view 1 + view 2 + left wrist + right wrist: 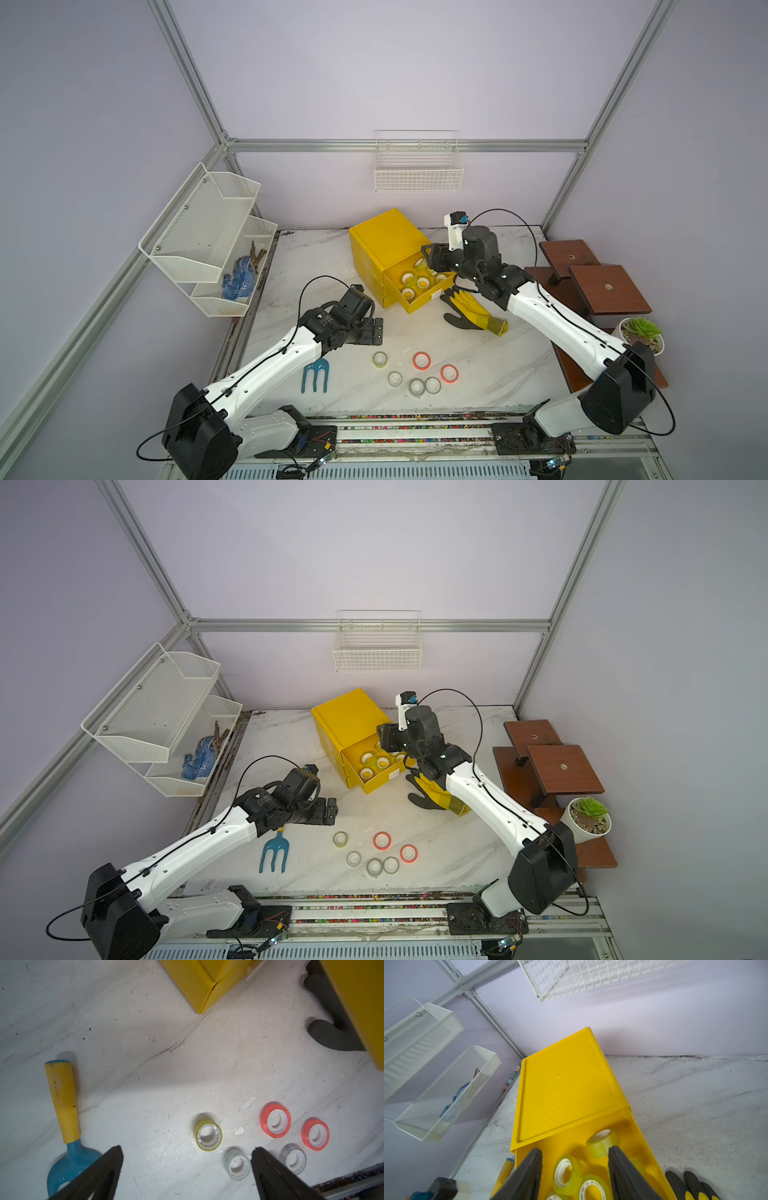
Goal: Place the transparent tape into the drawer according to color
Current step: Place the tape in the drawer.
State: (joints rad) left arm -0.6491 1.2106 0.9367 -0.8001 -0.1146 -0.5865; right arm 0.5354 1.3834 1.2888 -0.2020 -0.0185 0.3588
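Right end effector [574, 1149] is over the pulled-out top drawer [419, 304] of the yellow cabinet [386, 237], back-centre of the desk [478, 361]. Fingers spread, nothing pinched. Yellow-green tape rolls [423, 282] lie in that drawer. One tilted roll [603, 1142] sits right at a fingertip, contact unclear. Left end effector [187, 1148] spread wide, empty, above the desk. Loose near the front edge: one yellow-green roll [380, 359], two orange-red rolls [421, 360], three clear rolls [416, 387]. Glove [469, 309] just beside the drawer.

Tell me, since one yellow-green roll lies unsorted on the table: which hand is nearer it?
Left. The left hand hovers right beside the yellow-green roll; the right hand is far off, over the open drawer.
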